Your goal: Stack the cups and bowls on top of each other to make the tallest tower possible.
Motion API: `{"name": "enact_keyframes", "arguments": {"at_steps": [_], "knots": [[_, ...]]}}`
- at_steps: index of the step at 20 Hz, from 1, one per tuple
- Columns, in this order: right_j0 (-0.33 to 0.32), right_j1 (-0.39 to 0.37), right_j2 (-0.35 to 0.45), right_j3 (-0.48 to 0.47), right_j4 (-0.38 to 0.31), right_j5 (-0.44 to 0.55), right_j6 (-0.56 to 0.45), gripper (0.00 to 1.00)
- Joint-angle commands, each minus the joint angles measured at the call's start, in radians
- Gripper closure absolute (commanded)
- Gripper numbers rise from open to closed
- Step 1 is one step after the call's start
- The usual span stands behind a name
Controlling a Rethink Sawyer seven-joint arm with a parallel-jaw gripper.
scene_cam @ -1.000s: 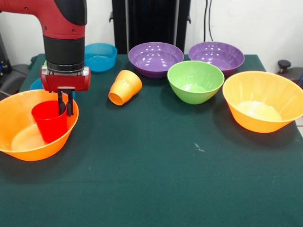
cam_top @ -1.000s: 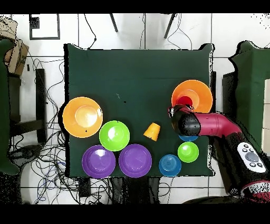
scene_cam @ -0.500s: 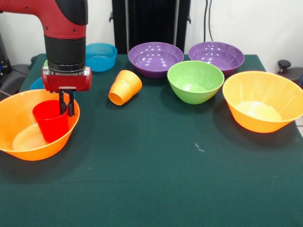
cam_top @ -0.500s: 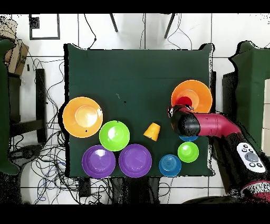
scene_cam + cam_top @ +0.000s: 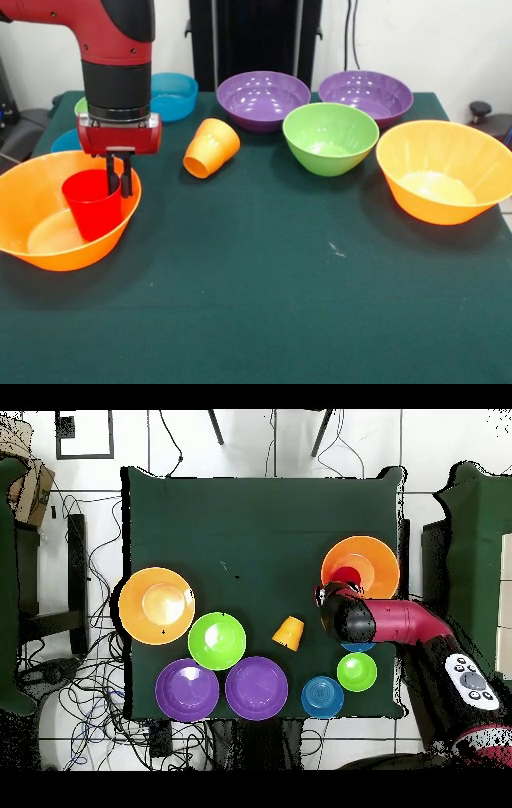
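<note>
My gripper point(image 5: 118, 182) is shut on the rim of the red cup point(image 5: 93, 206), which stands upright inside the large orange bowl point(image 5: 32, 188) at the front view's left. In the overhead view the cup point(image 5: 347, 574) shows in that bowl point(image 5: 375, 556) just beyond the arm's head. The orange cup point(image 5: 210, 147) lies on its side mid-table. The second large orange bowl point(image 5: 445, 170), the medium green bowl point(image 5: 330, 137) and two purple bowls point(image 5: 263, 98) point(image 5: 366, 94) stand apart on the cloth.
A blue bowl point(image 5: 170, 95) stands behind the arm. A small green bowl point(image 5: 356, 671) and another blue bowl point(image 5: 64, 142) sit partly hidden by the arm. The table's left edge runs close to the orange bowl holding the cup.
My gripper has shifted slightly to the right in the front view with the red cup, and the orange bowl has slid along with it.
</note>
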Motion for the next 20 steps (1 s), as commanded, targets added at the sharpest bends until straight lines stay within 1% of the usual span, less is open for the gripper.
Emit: {"name": "enact_keyframes", "arguments": {"at_steps": [1, 6, 12, 17, 20], "knots": [[0.083, 0.066, 0.001, 0.095, 0.025, -0.051, 0.153, 1.00], [0.111, 0.063, -0.022, 0.109, 0.043, -0.075, 0.177, 1.00], [0.116, 0.068, -0.030, 0.102, 0.070, -0.076, 0.171, 1.00], [0.113, 0.075, -0.032, 0.095, 0.095, -0.074, 0.158, 1.00], [0.098, 0.071, -0.035, 0.105, 0.101, -0.079, 0.148, 1.00]]}}
